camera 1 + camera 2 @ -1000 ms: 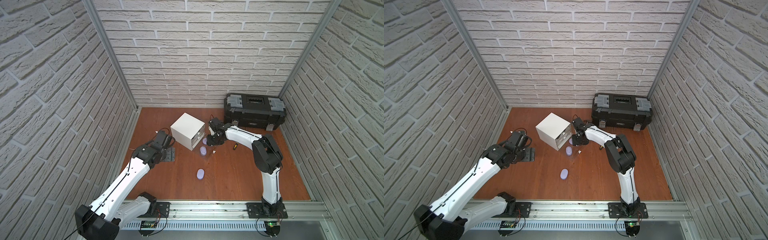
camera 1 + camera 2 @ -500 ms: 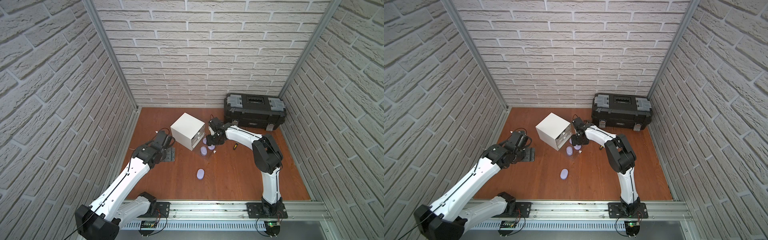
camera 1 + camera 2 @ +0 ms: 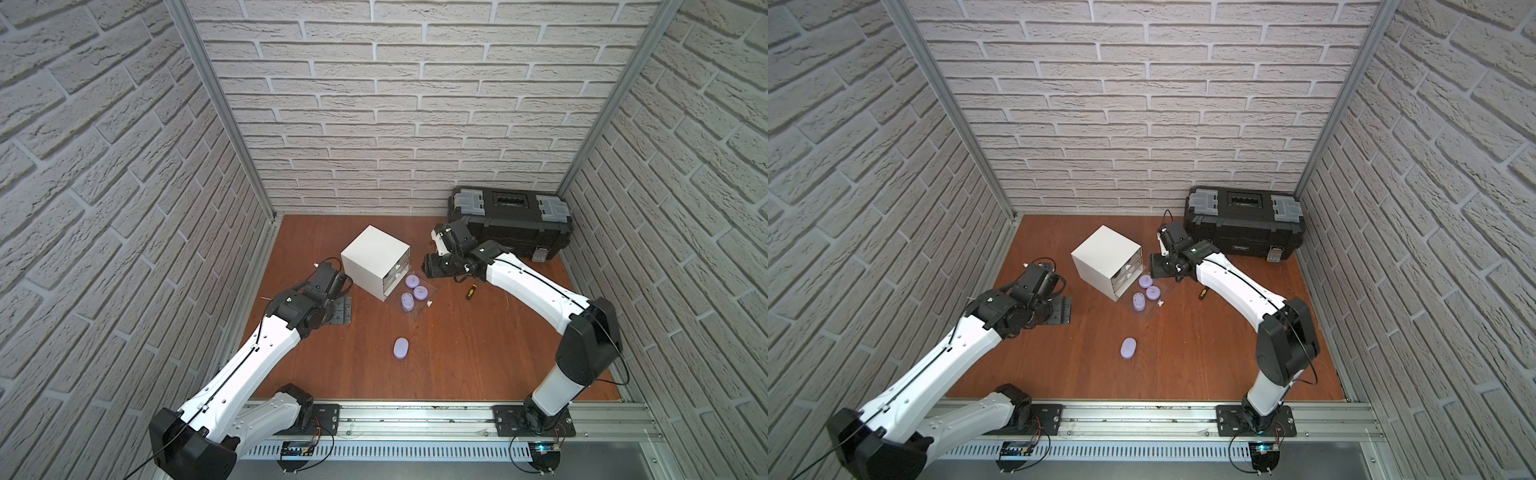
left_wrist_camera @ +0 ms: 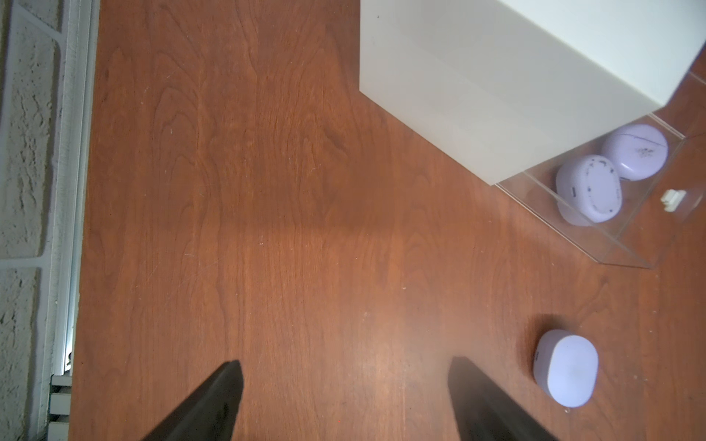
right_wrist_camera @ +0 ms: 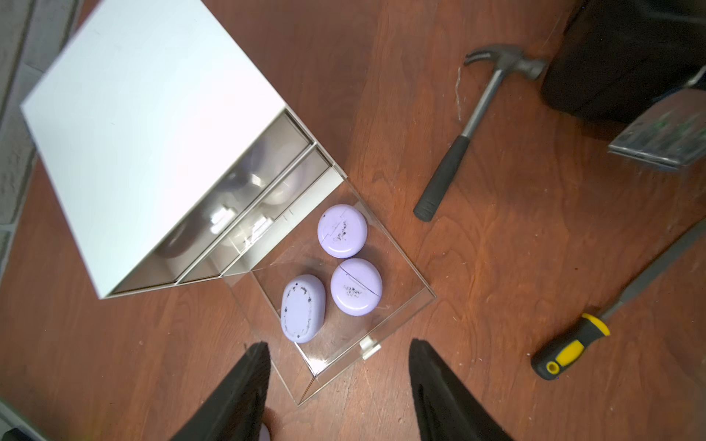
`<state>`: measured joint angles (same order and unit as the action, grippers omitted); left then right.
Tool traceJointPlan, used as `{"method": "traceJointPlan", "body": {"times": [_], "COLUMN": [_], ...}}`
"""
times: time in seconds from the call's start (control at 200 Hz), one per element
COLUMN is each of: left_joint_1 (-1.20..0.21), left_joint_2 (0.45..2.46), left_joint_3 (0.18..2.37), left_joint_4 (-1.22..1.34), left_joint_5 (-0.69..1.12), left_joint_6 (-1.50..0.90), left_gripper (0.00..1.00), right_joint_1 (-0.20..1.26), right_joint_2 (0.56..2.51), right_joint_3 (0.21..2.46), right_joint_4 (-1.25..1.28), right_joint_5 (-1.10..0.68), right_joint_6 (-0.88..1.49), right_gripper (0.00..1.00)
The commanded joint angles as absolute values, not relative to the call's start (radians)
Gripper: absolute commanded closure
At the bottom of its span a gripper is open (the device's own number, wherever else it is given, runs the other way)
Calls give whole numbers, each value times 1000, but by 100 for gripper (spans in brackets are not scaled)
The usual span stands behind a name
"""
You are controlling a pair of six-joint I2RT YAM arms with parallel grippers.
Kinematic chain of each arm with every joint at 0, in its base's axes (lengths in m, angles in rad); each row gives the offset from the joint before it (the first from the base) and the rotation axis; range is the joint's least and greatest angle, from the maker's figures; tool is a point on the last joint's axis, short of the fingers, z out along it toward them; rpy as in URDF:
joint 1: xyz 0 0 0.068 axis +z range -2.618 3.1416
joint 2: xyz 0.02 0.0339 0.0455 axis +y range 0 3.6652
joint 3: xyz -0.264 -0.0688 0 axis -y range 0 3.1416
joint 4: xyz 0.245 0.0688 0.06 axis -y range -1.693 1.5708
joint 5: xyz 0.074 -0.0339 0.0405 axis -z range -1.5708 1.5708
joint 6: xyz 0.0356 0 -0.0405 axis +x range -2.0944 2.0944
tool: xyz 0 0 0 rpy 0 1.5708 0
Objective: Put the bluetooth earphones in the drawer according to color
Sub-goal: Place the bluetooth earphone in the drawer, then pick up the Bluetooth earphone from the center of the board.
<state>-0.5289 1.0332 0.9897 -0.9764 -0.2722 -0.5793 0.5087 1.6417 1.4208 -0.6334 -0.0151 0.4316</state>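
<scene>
— Toward the far middle of the floor (image 3: 457,353), what do we have?

— We have the white cabinet (image 3: 376,259) with its bottom drawer (image 5: 401,317) pulled out to the right. Inside it lie a round lavender case (image 5: 342,230), a second round case (image 5: 356,286) and an oval case (image 5: 303,308), all close together. The two upper drawers are shut. We can make out dim shapes behind their clear fronts, but not their colours.

— And our right gripper (image 5: 338,349)?

— It hangs over the front edge of the open drawer with its jaws well apart and nothing between them.

— Our left gripper (image 4: 345,364)?

— It's left of the cabinet above bare wood, spread wide and empty. A loose lavender case (image 3: 401,348) lies on the floor nearer to us than the cabinet, well apart from the drawer.

— What else do we see?

— A black toolbox (image 3: 509,226) sits in the far right corner. A hammer (image 5: 458,152) and a yellow-handled screwdriver (image 5: 569,349) lie on the floor to the right of the drawer.
</scene>
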Motion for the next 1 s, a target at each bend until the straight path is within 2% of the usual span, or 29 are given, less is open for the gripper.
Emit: {"method": "traceJointPlan", "body": {"times": [0.0, 0.275, 0.405, 0.61, 0.995], "left_joint_1": [-592, -890, -978, -1022, -1038], "left_joint_2": [1040, 1198, 1313, 1497, 1666], "left_joint_3": [983, 992, 1025, 1077, 1112], "left_joint_4": [-983, -912, -851, -727, -629], "left_joint_5": [-299, -358, -394, -325, -219], "left_joint_6": [-625, -799, -837, -835, -850], "left_gripper": [12, 17, 19, 33, 35], "right_joint_1": [513, 494, 468, 414, 371], "right_joint_2": [1568, 1417, 1377, 1339, 1302], "right_joint_3": [1344, 1200, 1160, 1109, 1074], "right_joint_4": [-624, -632, -640, -638, -650], "right_joint_5": [1, 50, 55, 24, 0], "right_joint_6": [467, 504, 519, 529, 517], "right_gripper": [37, 37, 37, 38, 38]}}
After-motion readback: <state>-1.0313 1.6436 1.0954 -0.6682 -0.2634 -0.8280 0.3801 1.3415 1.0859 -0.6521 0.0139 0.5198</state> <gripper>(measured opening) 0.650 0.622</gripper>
